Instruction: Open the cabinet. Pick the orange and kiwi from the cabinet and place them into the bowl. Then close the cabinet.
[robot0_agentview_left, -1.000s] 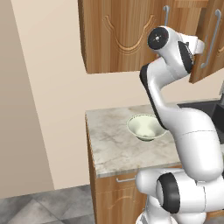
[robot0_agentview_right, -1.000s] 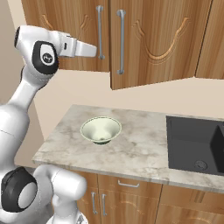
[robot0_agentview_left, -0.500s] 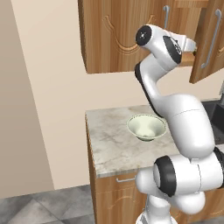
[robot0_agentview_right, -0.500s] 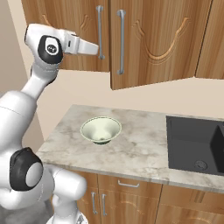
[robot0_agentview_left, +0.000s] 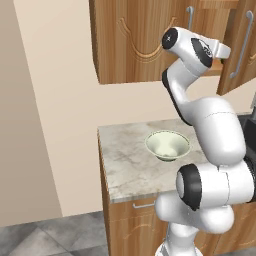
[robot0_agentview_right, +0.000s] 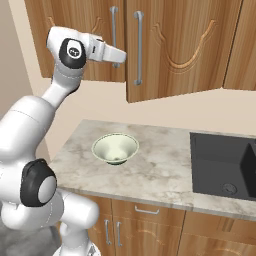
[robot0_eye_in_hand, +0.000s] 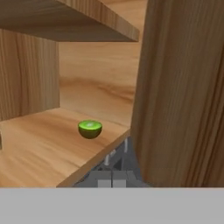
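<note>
Cabinet (robot0_eye_in_hand: 183, 87) of brown wood-grain is opened; small green kiwi (robot0_eye_in_hand: 90, 129) is seen ahead of the closed, empty gripper (robot0_eye_in_hand: 116, 168); pale flared bowl (robot0_agentview_left: 167, 145) remains unfilled.

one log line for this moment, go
phase: cabinet open | jaws: shut | kiwi: on shelf | bowl: empty on counter

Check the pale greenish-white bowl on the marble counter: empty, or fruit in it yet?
Empty. The pale greenish-white bowl shows a bare inside in both base views; the green kiwi sits on the wooden cabinet shelf.
</note>
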